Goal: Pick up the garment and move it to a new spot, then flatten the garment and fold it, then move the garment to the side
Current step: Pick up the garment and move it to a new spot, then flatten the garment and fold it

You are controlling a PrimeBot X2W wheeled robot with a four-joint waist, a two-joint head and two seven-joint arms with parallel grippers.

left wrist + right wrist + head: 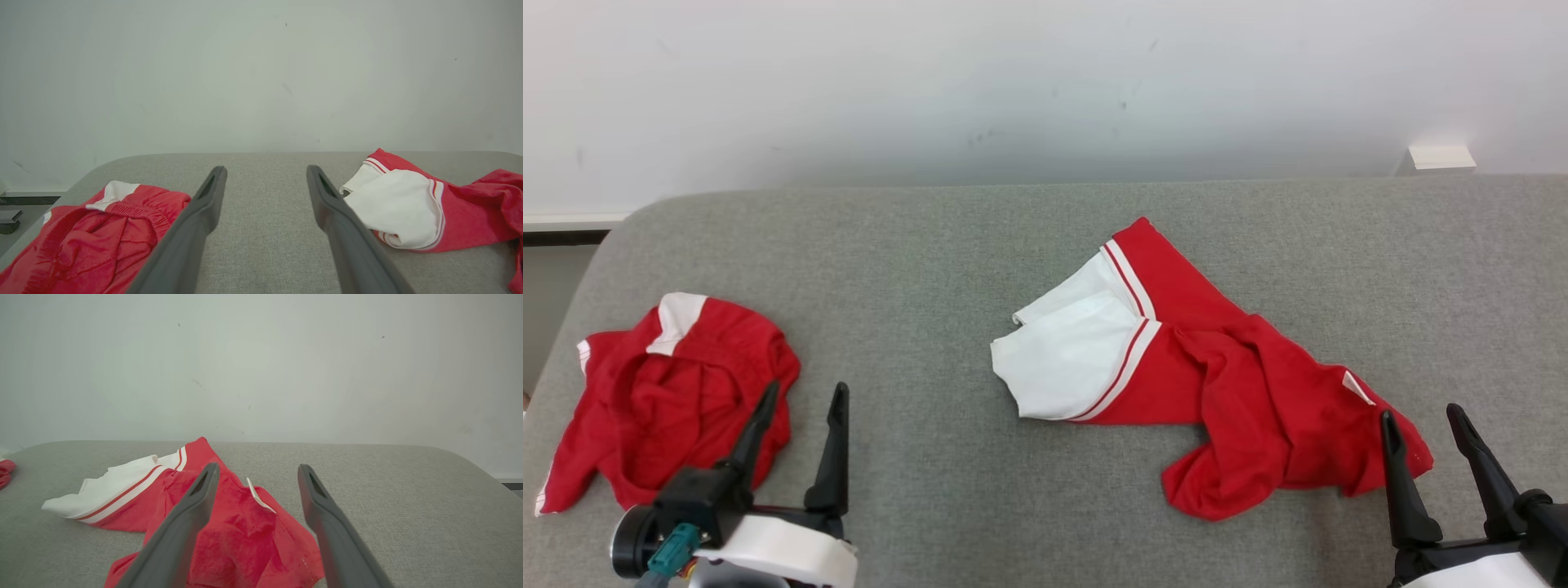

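Left gripper (805, 385) and right gripper (1419, 410) are spread wide, nothing gripped. Garment (1241, 384) — judged soft, light, floppy — is best pinched at the red hem near the cushion's (931, 269) front edge.

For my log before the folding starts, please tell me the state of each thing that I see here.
Red and white garment: crumpled, unfolded, lying on the grey cushion.
Red garment at left: bunched in a heap.
Left gripper: open, holding nothing.
Right gripper: open, holding nothing.
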